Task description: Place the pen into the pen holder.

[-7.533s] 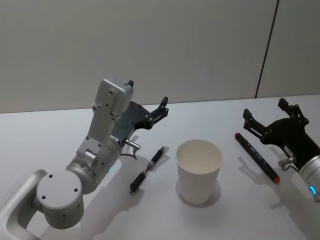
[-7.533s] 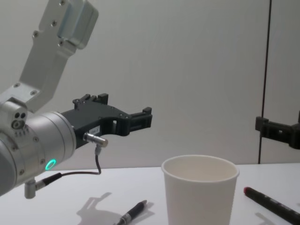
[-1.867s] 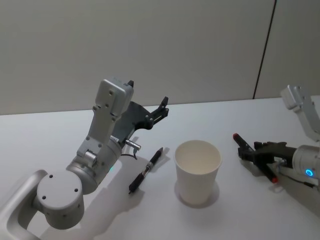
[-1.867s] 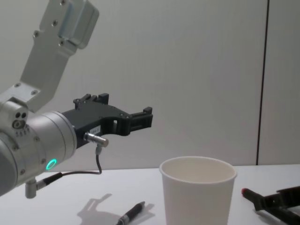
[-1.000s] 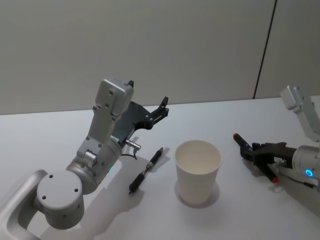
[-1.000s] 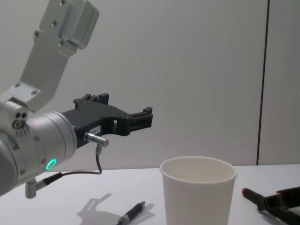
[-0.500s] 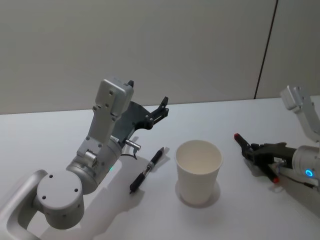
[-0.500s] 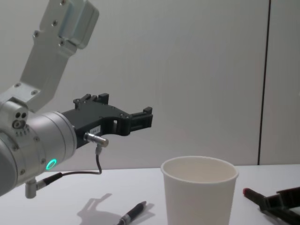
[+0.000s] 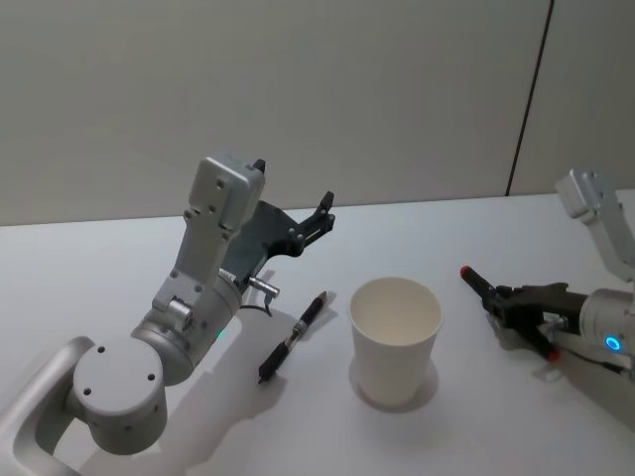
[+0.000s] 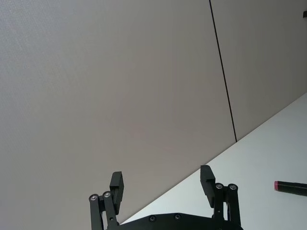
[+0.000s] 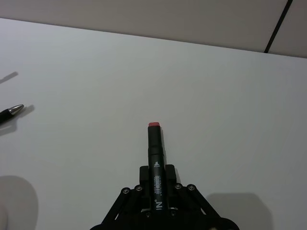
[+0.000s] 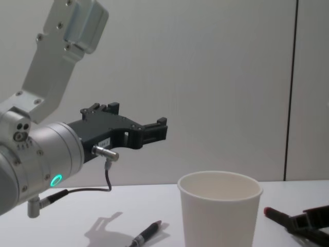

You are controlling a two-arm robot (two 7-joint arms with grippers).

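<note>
Right claw (image 9: 508, 305) is down low at the table (image 9: 99, 258), well to the right of the cup (image 9: 392, 362). It is closed on the marker (image 9: 478, 284). In the right wrist view both fingers press the barrel from either side, and the red-capped end sticks out ahead of them toward the back wall. I can't tell whether the marker is clear of the table yet.

The cup stands upright mid-table with its mouth open. A slim pen (image 9: 291, 337) lies on the table just left of the cup, untouched. Left claw (image 10: 162, 178) is parked, raised over the table's left side, spread wide and holding nothing.

Step in hand, as I read it: carry the marker to the cup.

- The grip looks to sit around mid-barrel. I expect the free end to swing if I move fast, so I lift slowly and straight up first.
- I want the marker's low end above the rim before any sideways travel. The cup is light paper, and a knock to its wall would likely tip or slide it.
- Over the mouth, I tilt the marker toward upright, red end down, and centre it on the opening.
- I lower it until the tip is inside, then let go. A drop from high up could bounce it out or topple the cup.
- I pull straight up afterwards so the fingers clear the rim.
</note>
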